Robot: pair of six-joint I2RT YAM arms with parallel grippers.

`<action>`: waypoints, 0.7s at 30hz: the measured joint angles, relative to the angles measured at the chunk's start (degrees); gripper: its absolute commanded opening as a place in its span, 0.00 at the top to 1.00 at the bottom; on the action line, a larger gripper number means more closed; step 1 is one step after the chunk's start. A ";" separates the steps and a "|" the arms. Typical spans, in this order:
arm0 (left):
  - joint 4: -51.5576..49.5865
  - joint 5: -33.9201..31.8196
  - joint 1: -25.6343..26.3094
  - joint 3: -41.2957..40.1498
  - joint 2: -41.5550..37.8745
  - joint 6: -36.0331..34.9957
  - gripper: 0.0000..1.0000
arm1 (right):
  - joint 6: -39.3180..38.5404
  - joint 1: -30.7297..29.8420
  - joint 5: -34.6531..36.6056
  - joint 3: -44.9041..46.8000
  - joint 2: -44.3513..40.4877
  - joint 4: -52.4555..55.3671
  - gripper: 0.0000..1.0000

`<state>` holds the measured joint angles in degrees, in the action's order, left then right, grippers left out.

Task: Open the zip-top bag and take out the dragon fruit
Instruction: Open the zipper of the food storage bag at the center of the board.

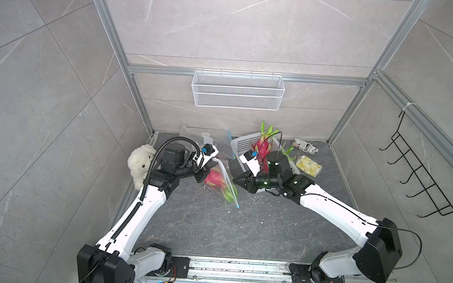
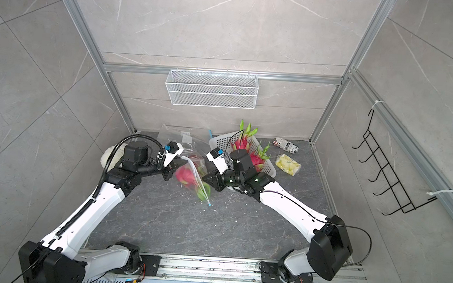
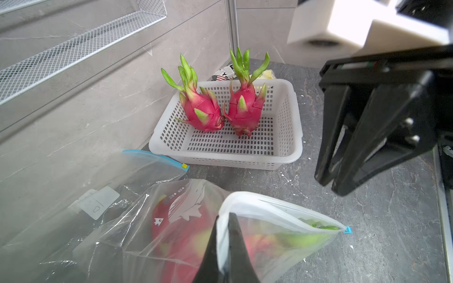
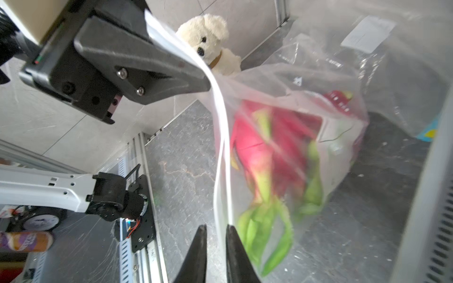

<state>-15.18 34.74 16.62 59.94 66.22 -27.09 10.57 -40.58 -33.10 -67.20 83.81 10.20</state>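
A: Fruit first. Where is it?
B: One dragon fruit (image 1: 215,178) is inside the bag (image 3: 282,235), pink body up by the held corner, green spikes toward the slider (image 3: 347,229). It's in the middle of the table (image 1: 255,230), between the arms. The lower end is blurred

A: The rest?
B: Two fruits (image 3: 203,112) stand bare in the basket (image 3: 225,156) behind. A second bag (image 3: 171,213) just beside looks empty

A: Grippers?
B: The left gripper (image 3: 223,216) is clenched on the white zip strip (image 4: 218,103), at the end away from the slider, holding that corner up. The right gripper (image 4: 216,227) is right at the strip, fingers a narrow slit apart. Nothing is plainly pinched. One lip runs down to the tips, but I can't tell whether it lies between them

A: Zip undone?
B: Looks so. The two lips run apart for most of the length, with the slider at the far end

A: So the step?
B: My guess is that the right takes the free lip, one lip and not both. It should bite on the stiff strip, since the film would slip. Then ease the arms apart so the mouth gapes. The left must not loosen, or the fruit's weight drags the bag down. The spikes may snag on the way out, so better to go for the body
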 measured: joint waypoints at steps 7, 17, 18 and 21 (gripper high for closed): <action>1.73 0.50 0.00 -1.68 -0.15 1.29 1.00 | 2.95 -2.91 -0.04 0.68 2.69 -3.39 0.92; 1.66 0.50 0.00 -1.79 -1.29 1.33 1.00 | 3.19 -2.80 6.23 0.87 4.04 -3.58 0.96; 1.66 0.50 0.00 -1.79 -1.38 1.33 1.00 | 3.15 -2.80 7.08 0.87 4.33 -3.54 0.96; 1.64 0.50 0.00 -1.79 -1.62 1.33 1.00 | 3.15 -2.80 9.29 0.87 4.83 -3.56 0.96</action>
<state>-13.54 35.24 16.62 58.15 64.60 -25.76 13.72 -43.38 -23.81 -66.32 88.64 6.63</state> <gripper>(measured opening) 0.047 0.045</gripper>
